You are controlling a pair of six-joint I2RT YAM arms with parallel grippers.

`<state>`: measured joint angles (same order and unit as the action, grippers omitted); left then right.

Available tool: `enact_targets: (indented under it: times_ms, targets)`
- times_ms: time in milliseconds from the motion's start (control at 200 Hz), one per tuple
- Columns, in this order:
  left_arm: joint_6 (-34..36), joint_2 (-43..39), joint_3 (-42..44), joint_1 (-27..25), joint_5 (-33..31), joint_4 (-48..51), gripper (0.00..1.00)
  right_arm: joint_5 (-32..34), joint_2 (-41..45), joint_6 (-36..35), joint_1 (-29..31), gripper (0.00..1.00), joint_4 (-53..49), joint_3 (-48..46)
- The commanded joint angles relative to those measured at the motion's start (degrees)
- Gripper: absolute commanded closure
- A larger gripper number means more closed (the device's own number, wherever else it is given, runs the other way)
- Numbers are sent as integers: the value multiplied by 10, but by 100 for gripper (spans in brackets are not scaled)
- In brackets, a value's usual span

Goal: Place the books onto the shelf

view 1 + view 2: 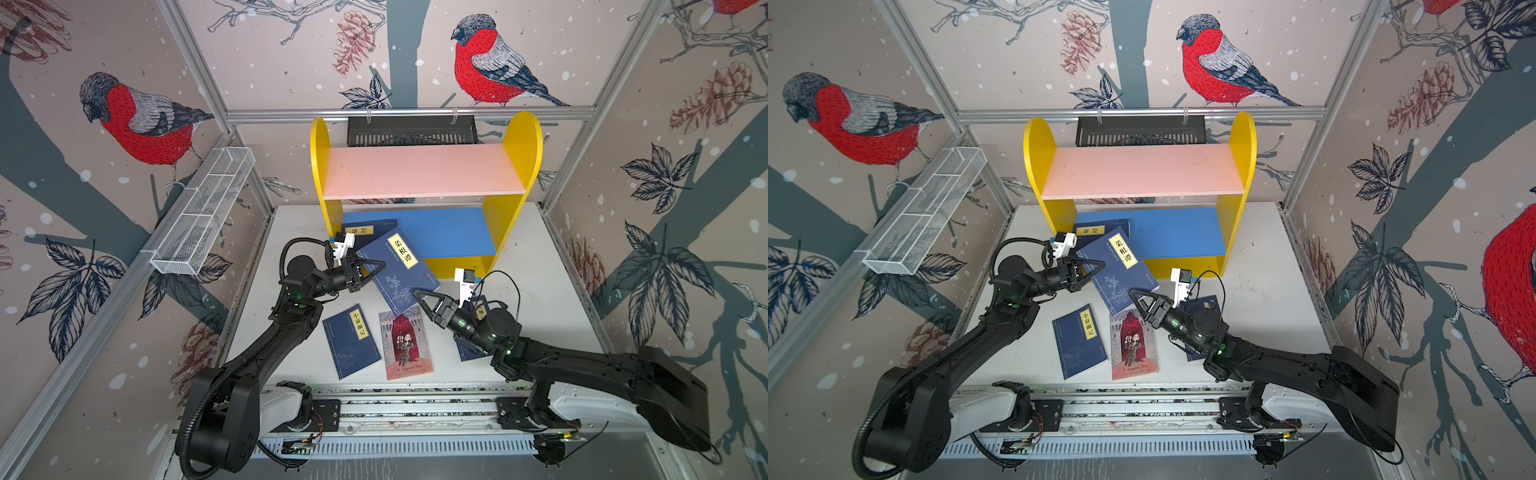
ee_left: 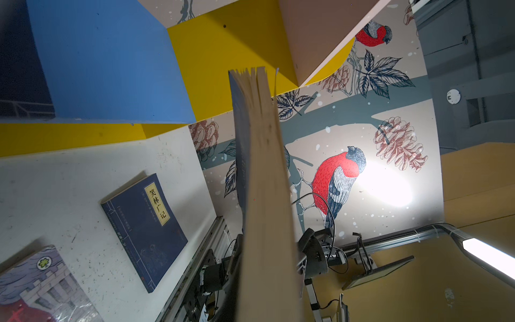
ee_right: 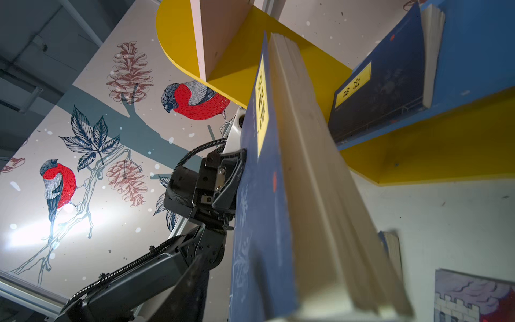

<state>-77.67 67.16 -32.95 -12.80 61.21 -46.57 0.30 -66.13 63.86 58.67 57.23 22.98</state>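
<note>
The shelf has yellow side panels (image 1: 513,195), a pink upper board (image 1: 419,170) and a blue lower board (image 1: 449,232). One navy book (image 1: 370,227) lies flat at the left of the lower board. My left gripper (image 1: 376,266) is shut on a navy book (image 1: 395,266) with a yellow label, held tilted in the air before the shelf. My right gripper (image 1: 417,294) straddles that book's (image 3: 259,223) near lower edge; a gap shows between one finger (image 3: 192,276) and the cover. On the table lie a navy book (image 1: 351,340), the Hamlet book (image 1: 405,345) and another navy book (image 1: 471,349) partly under my right arm.
A white wire-mesh tray (image 1: 203,212) hangs on the left wall frame. A black slotted basket (image 1: 411,131) hangs behind the shelf. The arms' base rail (image 1: 415,407) runs along the table's front edge. Patterned walls enclose the table on three sides.
</note>
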Motion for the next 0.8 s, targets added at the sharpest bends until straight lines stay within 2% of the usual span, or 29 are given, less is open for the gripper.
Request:
enact_targets:
  times_ms: [0,225,275,375,440,650,710,795]
  targets:
    - [-18,-6,4,2,2,-51,100,-27,-26,-13,-9,56,51,21]
    - [-8,-17,21,1,0,-40,100,-66,-54,-9,-42,98,55,37]
    - [1,-19,21,2,3,-26,96,-79,-53,-12,-51,99,46,40]
    - [38,-21,18,2,18,5,63,-129,-41,-23,-79,100,8,51]
    - [99,-24,4,4,37,57,53,-174,-27,-36,-103,99,-30,59]
    - [366,-29,-95,15,90,344,44,-350,44,-72,-210,100,-164,73]
    - [401,-32,-110,16,104,380,43,-394,65,-86,-240,100,-205,80]
    - [404,-31,-115,20,140,383,43,-449,89,-105,-282,100,-259,88]
